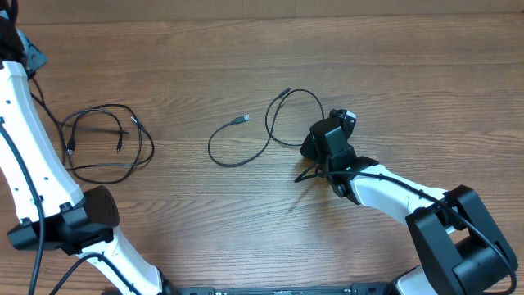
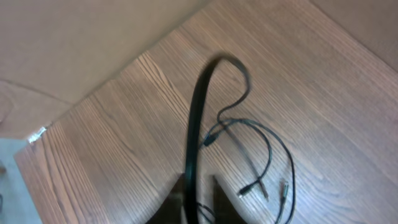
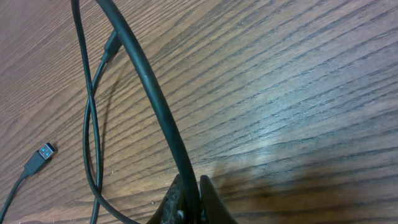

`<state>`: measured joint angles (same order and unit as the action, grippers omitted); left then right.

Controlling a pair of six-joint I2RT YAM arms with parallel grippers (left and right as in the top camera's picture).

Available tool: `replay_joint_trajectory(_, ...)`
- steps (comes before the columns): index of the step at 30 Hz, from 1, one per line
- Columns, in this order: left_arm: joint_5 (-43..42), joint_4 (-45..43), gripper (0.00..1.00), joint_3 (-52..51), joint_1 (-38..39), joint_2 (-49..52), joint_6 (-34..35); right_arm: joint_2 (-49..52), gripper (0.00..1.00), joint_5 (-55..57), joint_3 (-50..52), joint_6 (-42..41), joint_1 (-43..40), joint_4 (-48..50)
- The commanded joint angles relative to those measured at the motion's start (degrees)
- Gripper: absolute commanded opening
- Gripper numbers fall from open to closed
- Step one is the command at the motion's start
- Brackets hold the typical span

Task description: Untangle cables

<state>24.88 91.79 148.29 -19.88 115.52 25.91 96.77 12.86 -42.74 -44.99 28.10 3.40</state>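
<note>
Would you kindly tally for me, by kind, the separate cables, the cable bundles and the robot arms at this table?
Single cable with a silvery USB plug: 1
Looped cable bundle: 1
Robot arms: 2, the left arm and the right arm
Total: 4

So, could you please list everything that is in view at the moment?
looped cables: loose bundle, count unclear, black, table's left side
centre cable: seemingly one, black, mid-table
USB plug: one, silvery, on the centre cable's free end
table: one, brown wood, under everything
left claw: one, dark, a looped strand running up between its tips
right claw: one, black, shut on the centre cable
left arm, right arm: white and black, at the table's left and right sides
</note>
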Motion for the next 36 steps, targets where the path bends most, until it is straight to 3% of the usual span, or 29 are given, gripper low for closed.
replay_joint_trajectory(1, -1.9, 0.17, 0.5, 0.26, -0.07, 1.33, 1.33, 0.39, 0.04, 0.11, -0.39, -0.17, -0.44, 0.04)
replay_joint_trajectory(3, -3.39, -0.04, 0.8, 0.26, -0.07, 1.36, 1.33, 0.39, 0.04, 0.11, -0.39, -0.17, -0.44, 0.07)
replay_joint_trajectory(4, -3.74, -0.15, 0.91, 0.26, -0.07, 1.36, 1.33, 0.39, 0.04, 0.11, -0.39, -0.17, -0.42, 0.07)
replay_joint_trajectory(5, -3.98, -0.24, 0.96, 0.26, -0.07, 1.36, 1.33, 0.39, 0.04, 0.11, -0.39, -0.17, -0.44, 0.04)
replay_joint_trajectory(13, -9.42, -0.74, 0.96, 0.26, 0.04, 1.36, 1.31, 0.39, 0.04, -0.07, -0.39, -0.2, -0.44, 0.11)
replay_joint_trajectory(22, -16.33, -2.14, 0.9, 0.26, 2.51, 1.36, -2.4, 0.39, 0.04, -2.05, -0.39, -0.2, -0.42, 0.5)
replay_joint_trajectory(29, -31.26, -3.48, 0.85, 0.26, 9.53, 1.38, -12.37, 0.39, 0.04, -14.08, -0.39, 3.15, -0.42, 4.48)
replay_joint_trajectory(36, -38.97, -3.61, 0.9, 0.26, 17.4, 1.38, -17.66, 0.31, 0.04, -36.3, -0.39, 13.38, -0.42, 12.94)
